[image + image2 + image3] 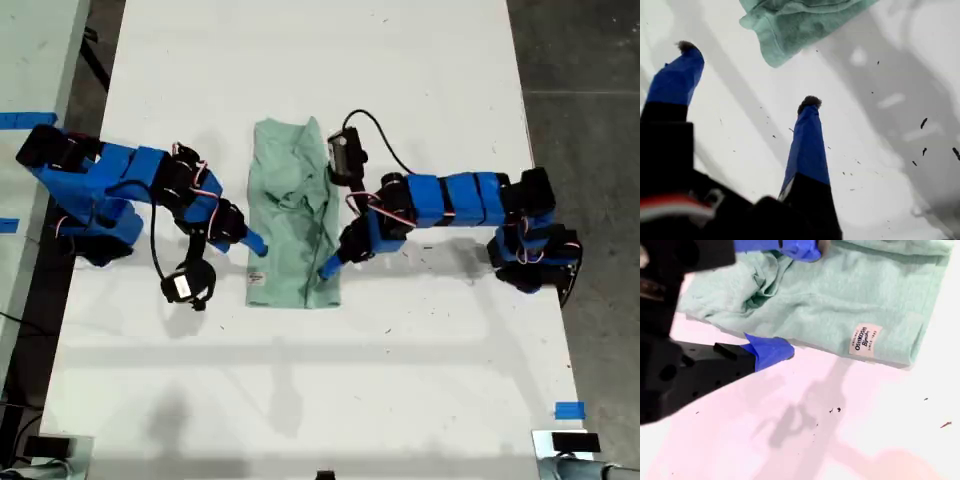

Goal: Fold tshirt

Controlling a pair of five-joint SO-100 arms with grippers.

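Two blue arms meet at a pale mint tshirt (290, 210) lying as a rumpled lengthwise strip mid-bench (400, 60). My second end effector (790, 299) gapes across the hem edge near the label (864, 340), one finger over the cloth and one beside it. My first end effector (749, 75) hangs wide and empty just short of a corner. Both should probably pinch all layers before folding. No container shows.

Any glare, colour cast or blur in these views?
Exterior view: even light, soft arm shadows on the table, sharp. First wrist view: my first hand's fingers soft, long shadow bands. Second wrist view: pink cast on the table, tshirt label readable.
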